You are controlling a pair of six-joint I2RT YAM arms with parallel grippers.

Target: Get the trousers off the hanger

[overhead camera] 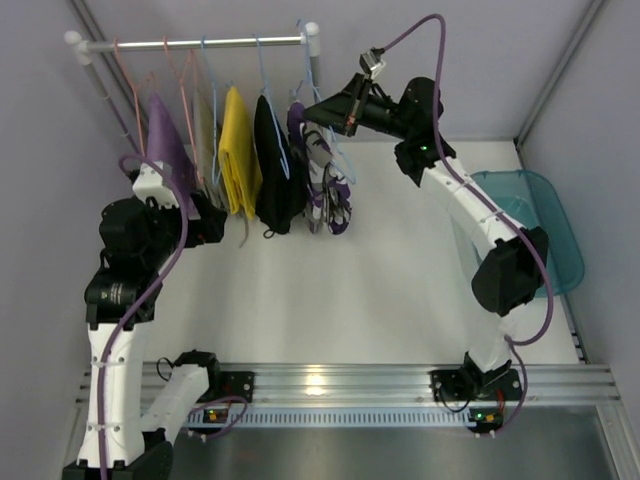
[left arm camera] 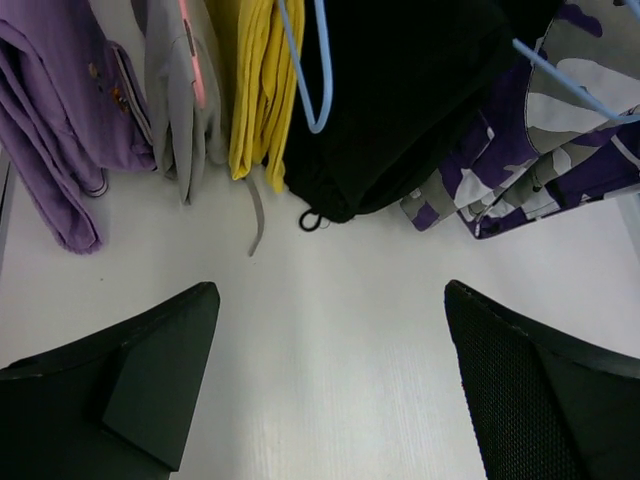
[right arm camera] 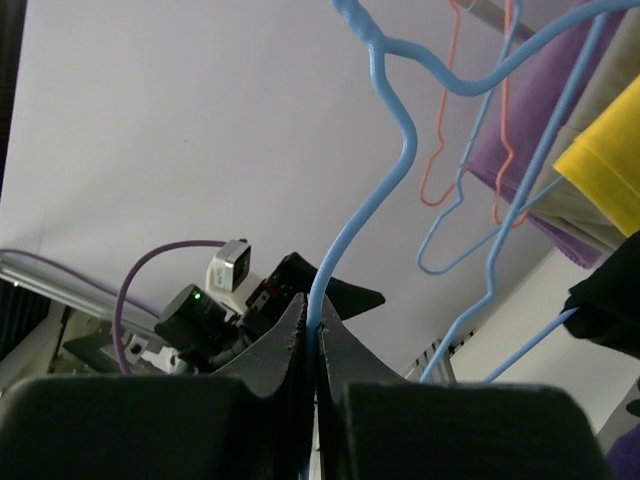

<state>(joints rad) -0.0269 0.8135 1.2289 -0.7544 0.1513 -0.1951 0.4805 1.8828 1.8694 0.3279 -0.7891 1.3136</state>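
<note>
Two pairs of trousers hang folded on light blue hangers at the right end of the rail [overhead camera: 200, 43]: a plain black pair [overhead camera: 274, 165] [left arm camera: 400, 100] and, right of it, a purple, white and dark patched pair [overhead camera: 326, 190] [left arm camera: 560, 130]. My right gripper [overhead camera: 306, 110] [right arm camera: 318, 325] is shut on the wire of the patched pair's blue hanger [overhead camera: 338, 150] [right arm camera: 372, 200], just under its hook. My left gripper [overhead camera: 222, 226] [left arm camera: 330, 300] stands open high over the table in front of the garments' lower ends, with nothing between its fingers [left arm camera: 160, 370].
Left of the trousers hang a yellow garment [overhead camera: 238, 150] [left arm camera: 262, 90] on a light blue hanger, and a grey one [left arm camera: 180, 90] and a lilac one [overhead camera: 165, 145] [left arm camera: 60, 120], on pink hangers. A teal bin [overhead camera: 540, 230] stands at the table's right edge. Walls close in at the back and on both sides.
</note>
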